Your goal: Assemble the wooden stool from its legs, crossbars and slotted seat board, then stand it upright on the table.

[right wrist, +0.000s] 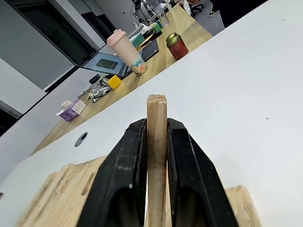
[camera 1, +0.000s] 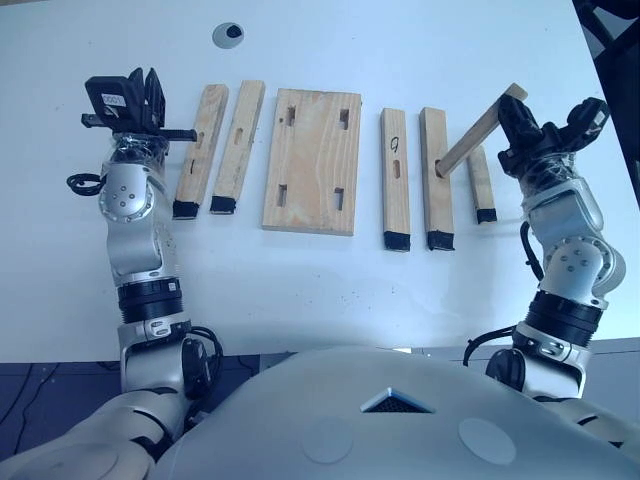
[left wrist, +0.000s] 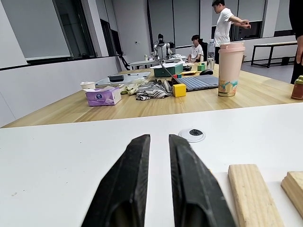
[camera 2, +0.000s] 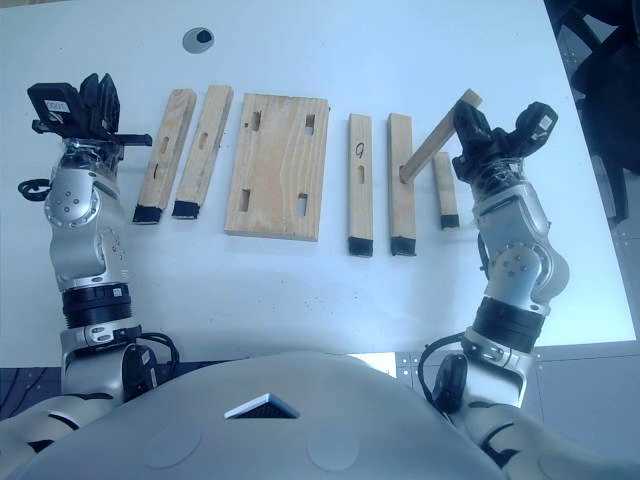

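From the head camera, the right gripper (camera 1: 512, 118) pinches one end of a crossbar (camera 1: 478, 132). The bar slants down away from the gripper, and its free end meets the slot of a leg (camera 1: 435, 190) lying flat on the desk (camera 1: 300, 280). The seat board (camera 1: 312, 160) lies farther inward. The left gripper (camera 1: 130, 98) hovers with two more legs just beside it.

At the left wrist, that gripper's fingers (left wrist: 128, 179) are nearly pressed together and hold nothing.

At the right wrist, the fingers (right wrist: 125, 161) clamp the crossbar's flat faces. It looks like light, stiff, dry wood with good friction. Holding it well back from the free end seems right, because a tilted bar could jam in the slot.
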